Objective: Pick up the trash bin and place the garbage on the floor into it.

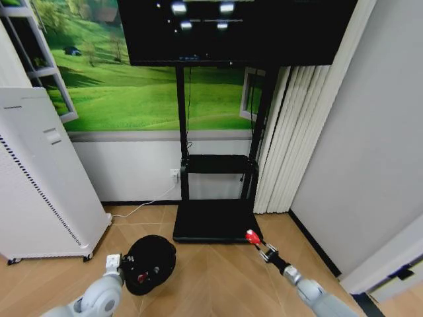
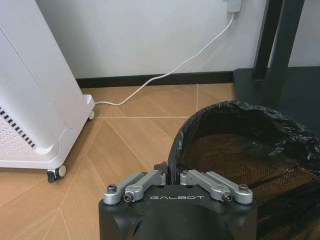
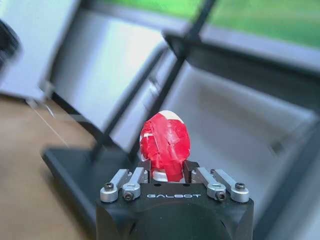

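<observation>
The trash bin (image 1: 149, 264), small, black and lined with a black bag (image 2: 250, 150), hangs at the lower left of the head view. My left gripper (image 2: 172, 175) is shut on its near rim. A piece of garbage, a red-and-white wrapper (image 3: 165, 144), sits clamped between the fingers of my right gripper (image 3: 167, 172). In the head view that gripper (image 1: 254, 238) is raised at the right of the bin, over the front corner of the TV-stand base, with the red wrapper (image 1: 252, 236) at its tip. The floor (image 1: 218, 277) is tan herringbone parquet.
A black TV stand with a flat base (image 1: 215, 221) stands ahead against the wall. A white wheeled appliance (image 1: 39, 191) is at the left, with a white cable (image 2: 165, 75) running to a wall socket. Folded white panels (image 1: 291, 132) and a grey wall close the right.
</observation>
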Controlling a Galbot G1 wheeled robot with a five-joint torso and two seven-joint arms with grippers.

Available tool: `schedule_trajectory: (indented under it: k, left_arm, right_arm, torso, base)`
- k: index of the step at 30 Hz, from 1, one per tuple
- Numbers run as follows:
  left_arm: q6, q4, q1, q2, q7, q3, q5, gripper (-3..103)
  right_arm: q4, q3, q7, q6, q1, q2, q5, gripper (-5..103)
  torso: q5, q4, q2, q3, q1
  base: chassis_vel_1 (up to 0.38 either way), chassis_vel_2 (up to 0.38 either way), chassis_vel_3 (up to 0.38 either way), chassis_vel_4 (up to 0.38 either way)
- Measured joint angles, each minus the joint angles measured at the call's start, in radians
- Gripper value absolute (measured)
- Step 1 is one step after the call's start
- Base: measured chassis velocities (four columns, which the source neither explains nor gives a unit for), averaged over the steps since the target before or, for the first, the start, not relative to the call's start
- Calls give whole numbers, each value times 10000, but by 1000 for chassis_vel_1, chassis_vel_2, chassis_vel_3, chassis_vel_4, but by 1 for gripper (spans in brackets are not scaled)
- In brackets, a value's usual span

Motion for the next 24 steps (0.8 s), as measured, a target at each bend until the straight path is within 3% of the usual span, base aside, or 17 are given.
schedule_trajectory:
  k: [1, 4, 12, 17, 20, 24]
  left_arm:
    - [0, 0, 0, 0, 0, 0, 0, 7]
    - [1, -35, 70, -34, 40, -88, 1, 7]
    - [2, -142, 47, -164, 48, -123, 71, 7]
    - [2, -225, 11, -306, 42, -175, 105, 7]
    - [2, -258, -105, -393, 31, -225, -111, 7]
    - [-3, -258, -127, -463, 10, -263, -158, 7]
  right_arm:
    - [0, 0, 0, 0, 0, 0, 0, 33]
    - [2364, -544, -145, -343, -3, -589, 196, 33]
    - [4605, -1751, 272, -1044, 439, -1094, 714, 33]
    - [5012, -3340, 1028, -1388, 1582, -842, 1012, 33]
    - [4863, -5032, 1812, -1576, 2710, -293, 1644, 33]
    - [4807, -5884, 2181, -1771, 3150, 68, 1997, 33]
  torso:
    - [0, 0, 0, 0, 0]
    - [-3, 3, 2, 0, 0]
    - [-1, -3, 3, -1, 0]
    - [-2, 0, 3, 0, 0]
    - [0, 4, 2, 0, 1]
    - [-5, 2, 2, 0, 0]
  base:
    - [0, 0, 0, 0]
    - [0, 0, 0, 0]
    - [0, 0, 0, 0]
    - [0, 0, 0, 0]
    - [0, 0, 0, 0]
    - [0, 0, 0, 0]
